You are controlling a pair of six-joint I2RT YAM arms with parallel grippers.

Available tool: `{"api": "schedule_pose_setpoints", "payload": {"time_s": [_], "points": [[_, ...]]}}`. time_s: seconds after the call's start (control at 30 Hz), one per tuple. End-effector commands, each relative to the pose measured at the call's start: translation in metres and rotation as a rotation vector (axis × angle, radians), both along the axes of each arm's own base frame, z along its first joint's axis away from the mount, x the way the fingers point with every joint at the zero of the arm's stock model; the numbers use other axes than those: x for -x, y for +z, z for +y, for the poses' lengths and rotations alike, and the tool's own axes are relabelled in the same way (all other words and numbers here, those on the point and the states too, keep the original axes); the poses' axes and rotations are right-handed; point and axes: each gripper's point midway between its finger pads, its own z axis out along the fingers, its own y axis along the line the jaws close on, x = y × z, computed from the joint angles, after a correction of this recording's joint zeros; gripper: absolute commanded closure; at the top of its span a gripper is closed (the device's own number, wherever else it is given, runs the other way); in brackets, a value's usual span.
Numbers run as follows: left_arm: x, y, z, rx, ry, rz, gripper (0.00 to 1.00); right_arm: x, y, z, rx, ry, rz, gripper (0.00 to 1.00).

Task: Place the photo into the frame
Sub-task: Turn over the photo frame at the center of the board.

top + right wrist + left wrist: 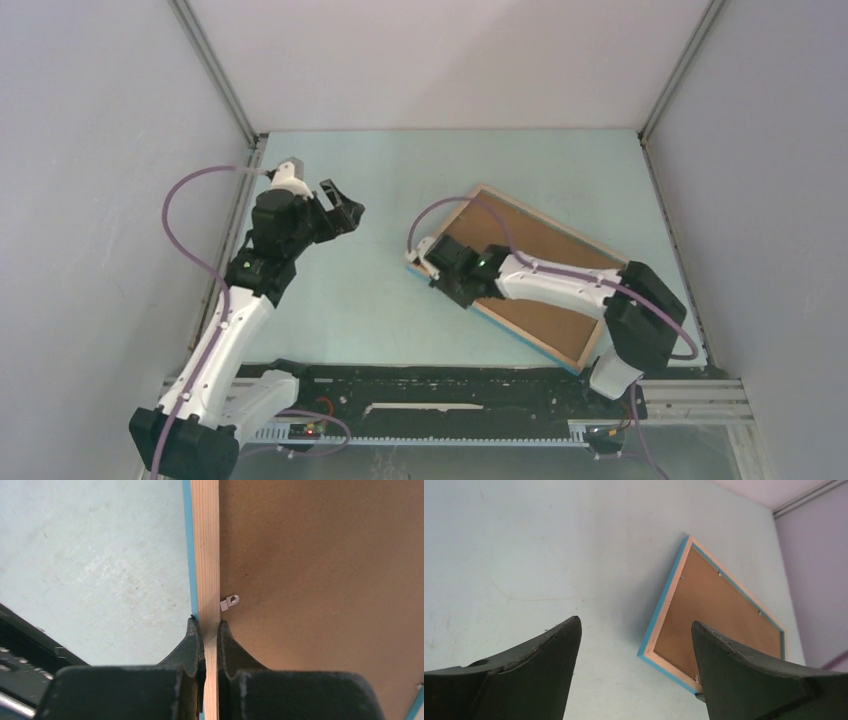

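The right arm [560,285] lies slantwise across the brown backing board [325,580] and hides a strip of it from above. Nothing stands between the left gripper [634,622] and the board.

The frame [205,555] lies back-up on the right half of the table [380,300], turned askew, with one corner towards the far middle and another near the right arm's base. The backing board sits inside its light wood rim, which has a turquoise outer edge. The right gripper [205,625] is clamped on the long wood rail at the frame's near side, one finger outside the rail and one on the board side. It is just near of a small metal tab [230,601]. The left gripper hangs over the far left of the table with its jaws spread wide, holding nothing and well apart from the frame.

The table is pale turquoise with faint scuffs. Pale grey walls [100,150] close it in on the left, far and right sides, with metal posts [215,70] in the far corners. A black strip [450,385] runs along the near edge between the arm bases.

There are two arms, each trailing one purple cable [175,200], plus one frame and one backing board. The tabs are tiny in the left wrist view, and there seem to be four.
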Motion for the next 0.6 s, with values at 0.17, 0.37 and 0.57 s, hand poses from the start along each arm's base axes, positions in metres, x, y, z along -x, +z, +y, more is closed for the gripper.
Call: {"api": "schedule_pose_setpoints", "payload": {"time_s": [0.17, 0.37, 0.57], "points": [[0.010, 0.059, -0.006, 0.130, 0.005, -0.060, 0.12, -0.078, 0.147, 0.025, -0.562, -0.214, 0.023, 1.00], [0.017, 0.057, -0.007, 0.125, -0.017, -0.069, 0.12, -0.117, 0.214, 0.025, -0.793, -0.311, 0.175, 1.00], [0.023, 0.060, -0.014, 0.149, -0.060, -0.070, 0.12, -0.131, 0.254, 0.032, -0.958, -0.368, 0.335, 1.00]]}}
